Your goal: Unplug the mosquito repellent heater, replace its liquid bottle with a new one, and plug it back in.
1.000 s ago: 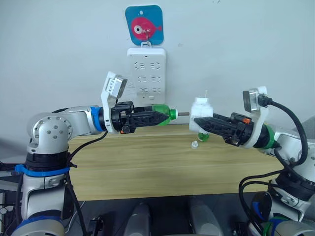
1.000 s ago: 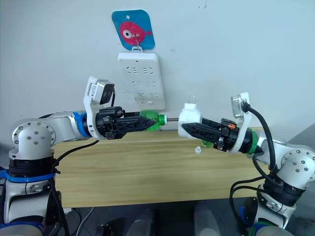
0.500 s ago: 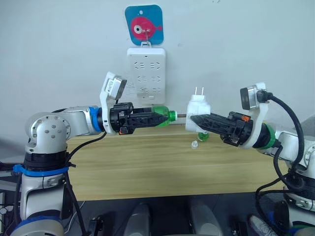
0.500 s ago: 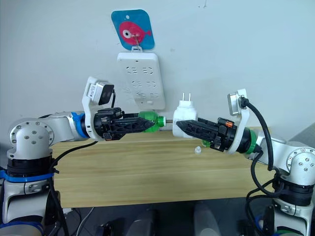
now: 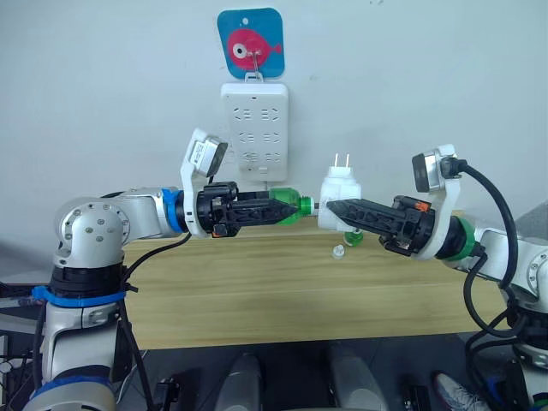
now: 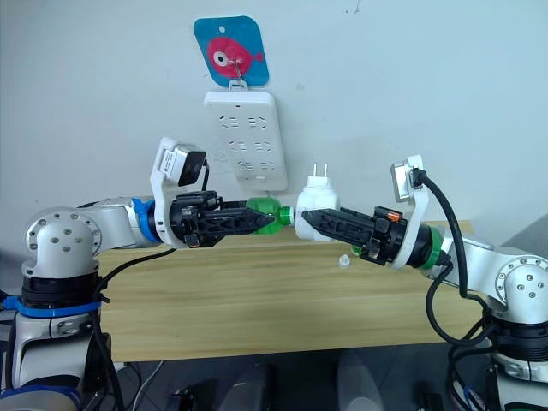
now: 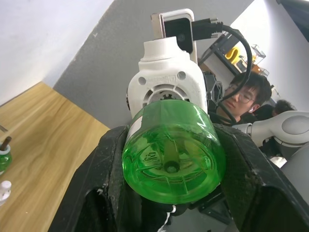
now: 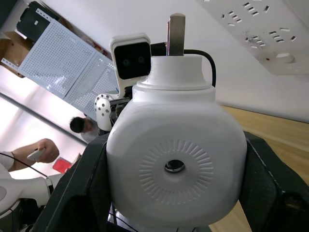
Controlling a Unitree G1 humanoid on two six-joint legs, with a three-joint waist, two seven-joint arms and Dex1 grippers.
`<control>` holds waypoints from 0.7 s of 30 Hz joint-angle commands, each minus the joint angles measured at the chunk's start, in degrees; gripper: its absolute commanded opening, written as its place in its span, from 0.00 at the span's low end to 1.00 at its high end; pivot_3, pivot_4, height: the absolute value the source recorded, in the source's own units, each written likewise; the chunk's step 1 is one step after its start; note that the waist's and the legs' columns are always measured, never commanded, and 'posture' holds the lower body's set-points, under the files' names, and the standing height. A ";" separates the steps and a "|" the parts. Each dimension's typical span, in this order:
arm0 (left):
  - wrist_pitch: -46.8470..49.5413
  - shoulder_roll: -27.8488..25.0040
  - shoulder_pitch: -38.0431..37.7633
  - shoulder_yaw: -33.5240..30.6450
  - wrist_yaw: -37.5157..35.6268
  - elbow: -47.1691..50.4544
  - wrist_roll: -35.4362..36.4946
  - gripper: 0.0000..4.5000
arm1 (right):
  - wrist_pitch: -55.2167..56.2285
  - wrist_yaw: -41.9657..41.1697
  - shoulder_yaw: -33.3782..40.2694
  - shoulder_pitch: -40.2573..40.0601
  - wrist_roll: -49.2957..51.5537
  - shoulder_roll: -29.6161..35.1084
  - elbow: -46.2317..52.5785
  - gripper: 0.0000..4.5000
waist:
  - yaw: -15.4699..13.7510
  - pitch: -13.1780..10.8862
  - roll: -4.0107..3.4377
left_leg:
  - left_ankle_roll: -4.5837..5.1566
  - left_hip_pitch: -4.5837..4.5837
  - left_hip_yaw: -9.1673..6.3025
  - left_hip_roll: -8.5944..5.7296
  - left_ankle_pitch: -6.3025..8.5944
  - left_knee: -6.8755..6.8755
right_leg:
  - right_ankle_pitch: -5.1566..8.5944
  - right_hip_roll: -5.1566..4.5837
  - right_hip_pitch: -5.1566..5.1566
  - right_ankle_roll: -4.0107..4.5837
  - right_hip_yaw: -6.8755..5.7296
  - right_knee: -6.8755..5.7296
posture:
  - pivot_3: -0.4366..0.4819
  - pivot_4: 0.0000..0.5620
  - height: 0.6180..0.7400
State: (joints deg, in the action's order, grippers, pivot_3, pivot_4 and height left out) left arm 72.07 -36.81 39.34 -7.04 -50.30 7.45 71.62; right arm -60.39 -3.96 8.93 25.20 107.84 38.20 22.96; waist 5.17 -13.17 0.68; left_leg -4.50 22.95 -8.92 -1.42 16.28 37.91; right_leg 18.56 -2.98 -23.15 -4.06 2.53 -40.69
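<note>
My left gripper (image 5: 286,209) is shut on the new one (image 5: 296,205), a translucent green bottle held level with no cap on it. Its neck points at the mosquito repellent heater (image 5: 340,189), and its wick reaches into the heater's underside. My right gripper (image 5: 330,208) is shut on the white heater, whose prongs point up. The two are held above the table's back edge, in front of the wall. The liquid bottle (image 5: 353,237), green with a bare wick, stands on the table behind my right gripper. In the left wrist view the held bottle's base (image 7: 171,159) covers the lower part of the heater (image 7: 166,82).
A loose white cap (image 5: 339,252) lies on the wooden table (image 5: 257,282). The white power strip (image 5: 254,128) hangs on the wall under a hook with a fish printed on its plate. A person (image 7: 244,96) sits beyond the table, and other people (image 8: 82,126) are farther off.
My right gripper has carried the heater to the left, and my left gripper has edged right. The gap has narrowed, so the bottle's neck now almost meets the heater.
</note>
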 commanded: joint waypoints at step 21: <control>-2.50 2.70 1.48 3.77 -5.09 2.88 -3.99 0.51 | 2.01 -3.65 -6.96 2.58 2.12 6.88 3.77 0.66 | -0.03 -0.30 0.11 | 0.00 0.02 0.01 0.01 0.00 0.00 | 0.00 0.00 0.01 0.00 -0.01 0.07 | 0.37 0.40 1.00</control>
State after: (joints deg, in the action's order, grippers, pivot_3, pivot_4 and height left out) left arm 70.53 -35.24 40.09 -3.76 -54.56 8.39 66.79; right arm -58.00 -7.30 3.78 26.28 107.90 45.04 23.93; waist 5.14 -13.47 0.79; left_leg -4.50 22.97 -8.91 -1.41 16.28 37.92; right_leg 18.56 -2.98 -23.15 -4.06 2.52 -40.62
